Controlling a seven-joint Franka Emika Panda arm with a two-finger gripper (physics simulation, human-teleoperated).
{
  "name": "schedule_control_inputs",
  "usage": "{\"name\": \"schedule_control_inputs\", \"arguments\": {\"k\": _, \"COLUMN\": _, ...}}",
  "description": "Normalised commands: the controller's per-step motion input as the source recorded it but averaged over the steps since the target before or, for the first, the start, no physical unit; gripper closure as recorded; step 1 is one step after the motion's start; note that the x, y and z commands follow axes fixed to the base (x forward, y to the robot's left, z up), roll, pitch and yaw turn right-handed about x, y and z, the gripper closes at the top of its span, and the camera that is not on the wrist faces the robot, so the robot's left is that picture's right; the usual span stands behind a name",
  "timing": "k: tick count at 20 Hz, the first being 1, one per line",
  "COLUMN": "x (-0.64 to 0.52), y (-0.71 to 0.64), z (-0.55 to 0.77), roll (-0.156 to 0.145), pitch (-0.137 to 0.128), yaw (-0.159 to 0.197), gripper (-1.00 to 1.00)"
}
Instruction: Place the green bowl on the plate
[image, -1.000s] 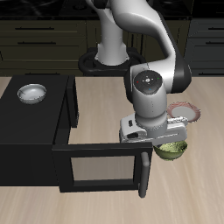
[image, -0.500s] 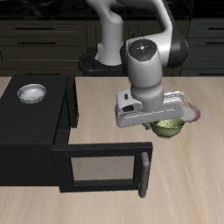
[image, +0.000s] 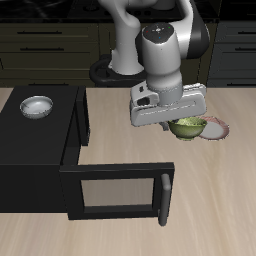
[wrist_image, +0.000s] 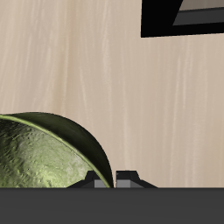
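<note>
The green bowl (image: 188, 127), olive with a speckled lighter inside, hangs off the table in my gripper (image: 183, 119), which is shut on its rim. Just beyond it, farther from the black cabinet, lies the plate (image: 216, 130) with its pinkish-red rim and white centre; the bowl overlaps the plate's near edge in the exterior view. In the wrist view the green bowl (wrist_image: 44, 153) fills the space close to the camera, and my gripper (wrist_image: 109, 180) pinches its rim between two dark fingertips (wrist_image: 128, 178). The plate does not show there.
A black cabinet (image: 35, 150) with its front door (image: 115, 187) swung open stands beside the bowl, and its corner (wrist_image: 184, 17) shows in the wrist view. A white-grey metallic bowl (image: 37, 105) rests on its top. The robot's base (image: 118, 68) is at the back.
The arm has risen and carried the green bowl away from the table's front edge, up beside the plate. The grip on the bowl has stayed the same.
</note>
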Motion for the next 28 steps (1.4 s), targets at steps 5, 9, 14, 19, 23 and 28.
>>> {"name": "schedule_control_inputs", "arguments": {"k": 5, "x": -0.29, "y": -0.04, "z": 0.10, "roll": -0.053, "pitch": -0.062, "yaw": 0.044, "gripper": 1.00}}
{"name": "schedule_control_inputs", "arguments": {"k": 9, "x": -0.42, "y": 0.11, "z": 0.15, "roll": -0.042, "pitch": -0.062, "yaw": 0.040, "gripper": 1.00}}
{"name": "schedule_control_inputs", "arguments": {"k": 14, "x": -0.28, "y": 0.37, "z": 0.05, "roll": 0.008, "pitch": -0.010, "yaw": 0.002, "gripper": 1.00}}
{"name": "schedule_control_inputs", "arguments": {"k": 19, "x": -0.22, "y": 0.31, "z": -0.05, "roll": -0.014, "pitch": -0.003, "yaw": -0.014, "gripper": 1.00}}
{"name": "schedule_control_inputs", "arguments": {"k": 23, "x": -0.35, "y": 0.38, "z": 0.01, "roll": 0.037, "pitch": 0.002, "yaw": -0.003, "gripper": 1.00}}
{"name": "schedule_control_inputs", "arguments": {"k": 28, "x": -0.36, "y": 0.31, "z": -0.01, "roll": 0.038, "pitch": -0.020, "yaw": 0.012, "gripper": 1.00}}
